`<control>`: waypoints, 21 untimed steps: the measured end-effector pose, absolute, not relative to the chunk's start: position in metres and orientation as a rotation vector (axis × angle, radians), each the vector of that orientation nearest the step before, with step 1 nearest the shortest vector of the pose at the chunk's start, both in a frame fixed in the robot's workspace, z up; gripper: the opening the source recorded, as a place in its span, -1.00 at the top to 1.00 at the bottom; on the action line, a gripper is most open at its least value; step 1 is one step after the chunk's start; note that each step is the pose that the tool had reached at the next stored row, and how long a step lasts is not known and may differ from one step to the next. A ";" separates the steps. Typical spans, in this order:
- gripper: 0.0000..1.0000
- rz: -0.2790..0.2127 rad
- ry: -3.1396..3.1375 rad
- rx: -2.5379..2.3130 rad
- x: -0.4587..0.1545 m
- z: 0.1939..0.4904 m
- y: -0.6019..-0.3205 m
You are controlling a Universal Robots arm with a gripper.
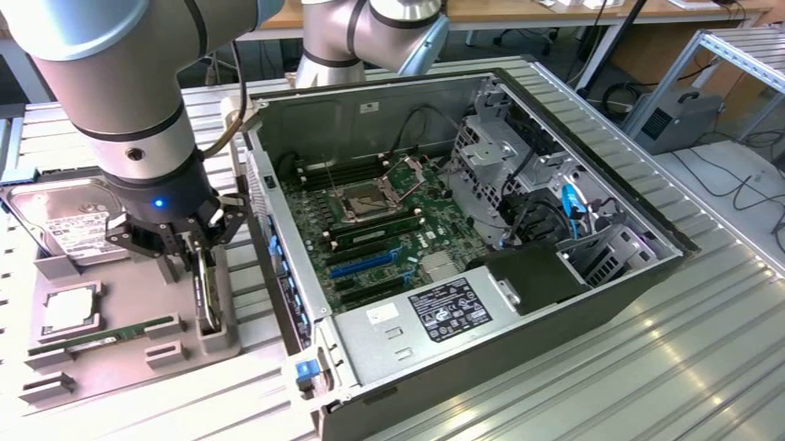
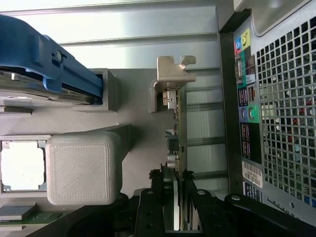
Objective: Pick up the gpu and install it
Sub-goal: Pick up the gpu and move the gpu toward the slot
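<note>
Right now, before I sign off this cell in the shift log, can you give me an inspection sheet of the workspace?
Surface: ribbed metal table with a grey parts holder on it.
Job's things: graphics card standing on edge in the holder, not yet installed; open computer case lies beside the holder.
Clutter: hard drive, processor chip and memory stick, all in the holder.
Grippers: gripper down at the card's upper edge; it is closed on the card.
Cables: blue cable and black cables inside the case; floor cables at the exterior view's right.
Surroundings: metal rack and desks behind.
</note>
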State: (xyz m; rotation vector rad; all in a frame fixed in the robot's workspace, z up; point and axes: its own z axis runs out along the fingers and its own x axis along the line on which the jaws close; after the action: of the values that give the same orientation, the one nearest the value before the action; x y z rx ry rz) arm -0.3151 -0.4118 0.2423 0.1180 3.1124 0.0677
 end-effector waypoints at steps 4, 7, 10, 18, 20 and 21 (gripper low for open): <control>0.45 0.068 3.112 0.118 -0.315 0.242 -0.412; 0.45 0.068 3.112 0.118 -0.315 0.242 -0.412; 0.45 0.068 3.113 0.118 -0.315 0.242 -0.412; 0.45 0.065 3.113 0.118 -0.315 0.245 -0.412; 0.45 0.064 3.113 0.118 -0.315 0.248 -0.412; 0.45 0.064 3.112 0.118 -0.315 0.249 -0.412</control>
State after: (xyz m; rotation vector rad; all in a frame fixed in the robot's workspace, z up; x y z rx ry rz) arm -0.3151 -0.4118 0.2488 0.1179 3.1125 0.0644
